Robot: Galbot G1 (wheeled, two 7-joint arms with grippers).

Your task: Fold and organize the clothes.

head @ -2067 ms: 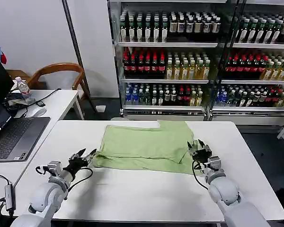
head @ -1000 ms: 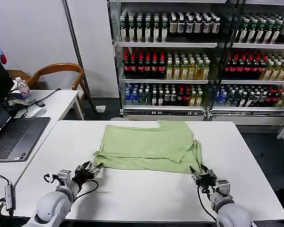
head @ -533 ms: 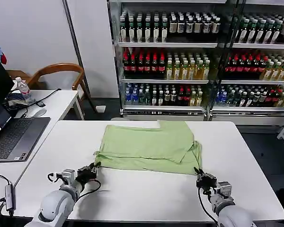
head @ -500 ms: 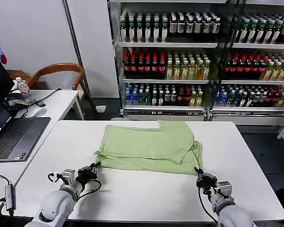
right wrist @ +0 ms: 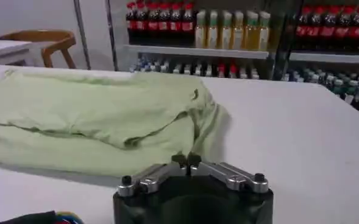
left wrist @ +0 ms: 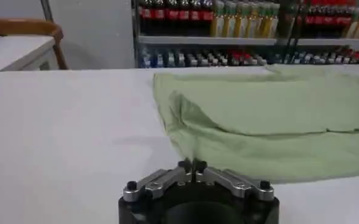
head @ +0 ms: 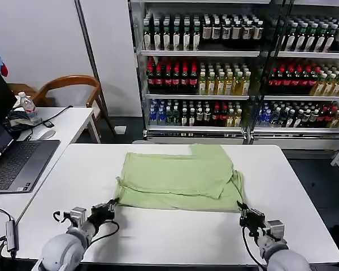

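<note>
The clothes are one light green shirt [head: 175, 178], lying folded in flat layers on the middle of the white table [head: 175, 240]. My left gripper [head: 112, 205] sits low at the shirt's near left corner, shut on a pinch of the hem. In the left wrist view that gripper [left wrist: 192, 164] has green cloth [left wrist: 277, 115] running straight into its closed fingers. My right gripper [head: 241, 210] is shut on the near right corner. In the right wrist view the shirt [right wrist: 88, 109] stretches down to that gripper [right wrist: 186, 159].
A side table at the left carries an open laptop [head: 17, 164], cables and a water bottle [head: 27, 105], with a wooden chair [head: 68, 84] behind it. Shelves of drink bottles [head: 214, 73] stand beyond the table's far edge. Bare tabletop lies in front of the shirt.
Both grippers have drawn back toward me along the table, holding the shirt's near corners. The near edge has slid closer and the shirt lies flatter and straighter.
</note>
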